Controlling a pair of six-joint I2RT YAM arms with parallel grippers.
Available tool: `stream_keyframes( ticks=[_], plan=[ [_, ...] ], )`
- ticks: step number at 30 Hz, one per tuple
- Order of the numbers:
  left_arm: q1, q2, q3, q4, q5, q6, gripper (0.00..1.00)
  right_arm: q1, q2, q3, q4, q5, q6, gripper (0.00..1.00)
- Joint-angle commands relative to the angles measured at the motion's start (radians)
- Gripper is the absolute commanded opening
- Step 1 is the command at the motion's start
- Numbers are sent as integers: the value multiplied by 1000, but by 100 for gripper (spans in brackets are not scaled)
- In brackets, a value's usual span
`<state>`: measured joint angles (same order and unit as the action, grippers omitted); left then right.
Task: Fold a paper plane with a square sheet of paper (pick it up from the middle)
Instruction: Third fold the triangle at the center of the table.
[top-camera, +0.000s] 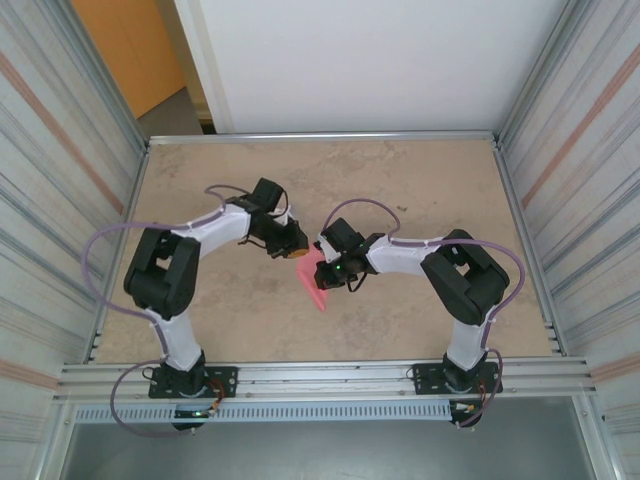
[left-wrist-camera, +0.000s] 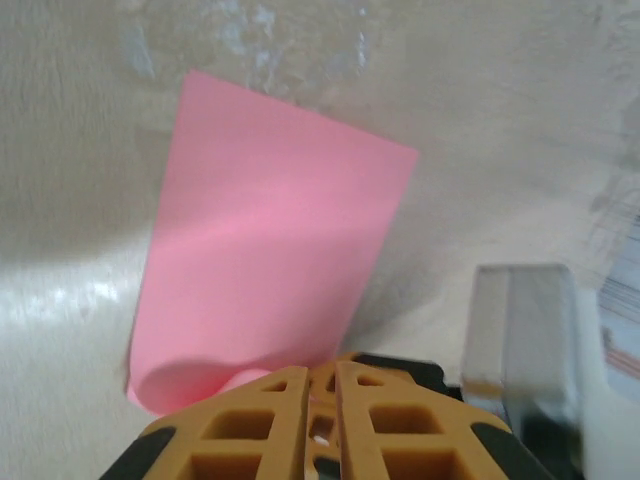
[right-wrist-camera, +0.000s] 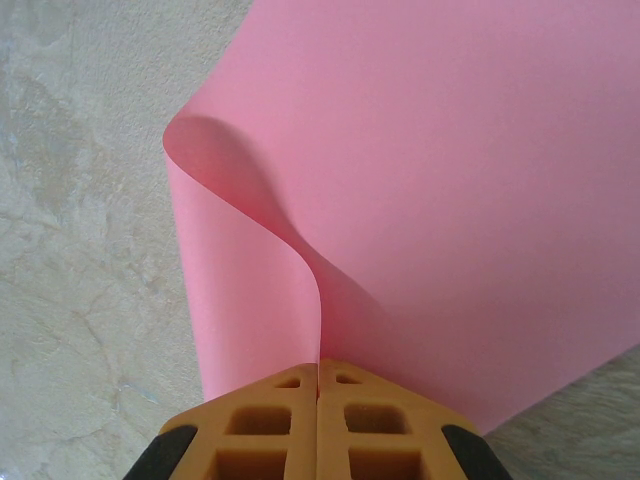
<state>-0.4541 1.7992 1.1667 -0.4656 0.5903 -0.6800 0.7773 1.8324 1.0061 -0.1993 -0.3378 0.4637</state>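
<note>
The square sheet of paper (top-camera: 316, 282) is pink and lies near the middle of the table between the two grippers, bent rather than flat. My right gripper (right-wrist-camera: 318, 362) is shut on the sheet (right-wrist-camera: 450, 170), and a soft fold rises from its fingertips. In the top view the right gripper (top-camera: 326, 262) sits over the sheet's upper right side. My left gripper (left-wrist-camera: 322, 368) has its jaws partly open at the sheet's (left-wrist-camera: 270, 240) near edge, where the paper curls. From above, the left gripper (top-camera: 293, 247) hovers above the sheet's far end. The paper plane is out of view.
The beige table (top-camera: 420, 190) is fenced by a metal rail (top-camera: 320, 137) at the back and corrugated walls on both sides. A blurred grey part (left-wrist-camera: 520, 330) stands close to the right of my left fingers.
</note>
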Motion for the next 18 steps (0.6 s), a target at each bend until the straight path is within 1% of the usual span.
stream_keyframes(
  ticks=[1,9,18],
  plan=[
    [-21,-33,-85,44,35,-76,15,-7,27,10,-41,10,14,0],
    [-64,-36,-157,80,54,-105,11,-6,30,13,-42,10,15,0],
    [-70,-4,-175,86,45,-93,10,-6,36,17,-45,11,16,0]
  ],
)
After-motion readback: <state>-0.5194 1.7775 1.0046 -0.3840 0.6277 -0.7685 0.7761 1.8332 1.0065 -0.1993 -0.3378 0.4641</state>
